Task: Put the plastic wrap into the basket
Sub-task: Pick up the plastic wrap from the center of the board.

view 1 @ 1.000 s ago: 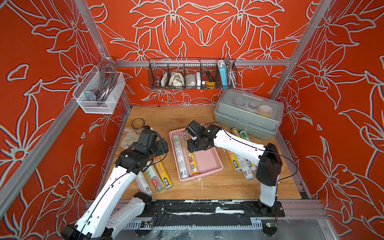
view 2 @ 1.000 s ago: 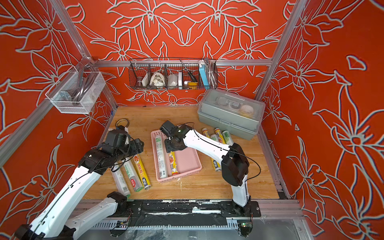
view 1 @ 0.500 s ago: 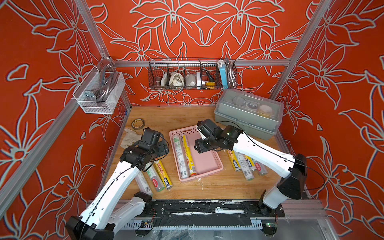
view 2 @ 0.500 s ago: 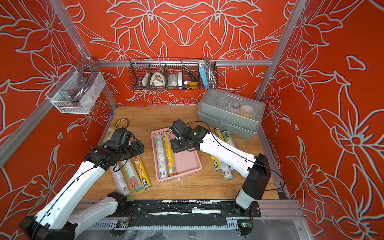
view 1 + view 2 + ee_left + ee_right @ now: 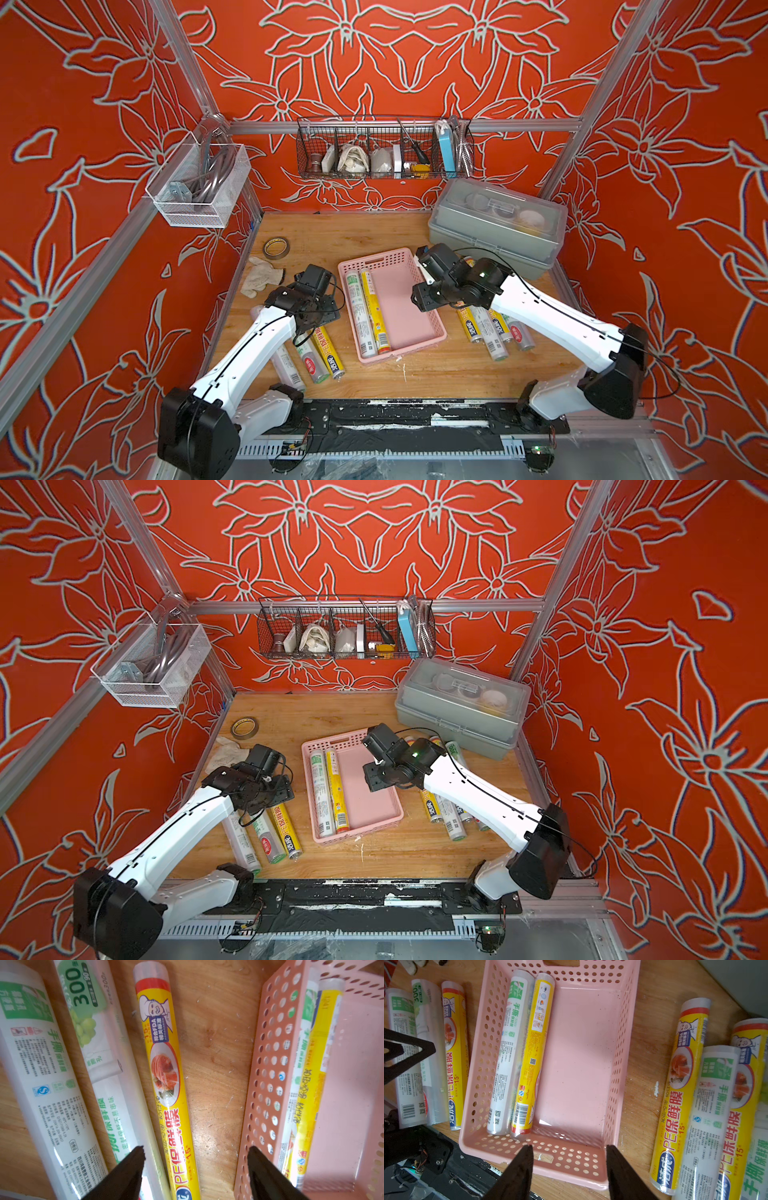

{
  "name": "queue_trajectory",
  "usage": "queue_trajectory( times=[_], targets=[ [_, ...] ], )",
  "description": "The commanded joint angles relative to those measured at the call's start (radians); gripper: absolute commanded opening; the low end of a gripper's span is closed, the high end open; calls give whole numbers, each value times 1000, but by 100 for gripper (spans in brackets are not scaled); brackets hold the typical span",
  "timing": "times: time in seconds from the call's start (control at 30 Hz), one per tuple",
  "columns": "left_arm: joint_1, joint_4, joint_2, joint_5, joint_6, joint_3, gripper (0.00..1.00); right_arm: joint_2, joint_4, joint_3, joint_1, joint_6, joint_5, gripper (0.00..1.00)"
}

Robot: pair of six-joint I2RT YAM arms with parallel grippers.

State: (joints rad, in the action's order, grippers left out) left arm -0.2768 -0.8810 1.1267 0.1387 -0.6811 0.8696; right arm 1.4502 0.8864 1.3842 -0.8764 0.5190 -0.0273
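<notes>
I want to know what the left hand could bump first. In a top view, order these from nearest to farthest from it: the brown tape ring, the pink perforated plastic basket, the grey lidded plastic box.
Measured from the left hand:
1. the pink perforated plastic basket, right beside it, toward the table's middle.
2. the brown tape ring, farther back, by the left edge.
3. the grey lidded plastic box, across the table in the back right corner.

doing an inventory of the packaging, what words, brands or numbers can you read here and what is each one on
"PE保鲜膜" and "15": yellow roll lying beside the pink basket.
"符合FDA相关标准": blue badge on that yellow roll.
"300": white-green roll with grapes next to it.
"手撕": white roll lying in the basket.
Fine print, barcodes and QR codes on all rolls: too small to read.
</notes>
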Motion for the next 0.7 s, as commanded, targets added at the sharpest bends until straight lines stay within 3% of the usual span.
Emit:
queue_trajectory(
  times=[0.0, 0.67],
  targets=[
    [14, -1, 25, -9, -24, -5, 78, -29, 20, -26, 22, -26, -7, 57],
    [29, 26, 199, -1, -130, -14, 72, -58, 31, -74, 79, -37, 14, 57]
  ],
)
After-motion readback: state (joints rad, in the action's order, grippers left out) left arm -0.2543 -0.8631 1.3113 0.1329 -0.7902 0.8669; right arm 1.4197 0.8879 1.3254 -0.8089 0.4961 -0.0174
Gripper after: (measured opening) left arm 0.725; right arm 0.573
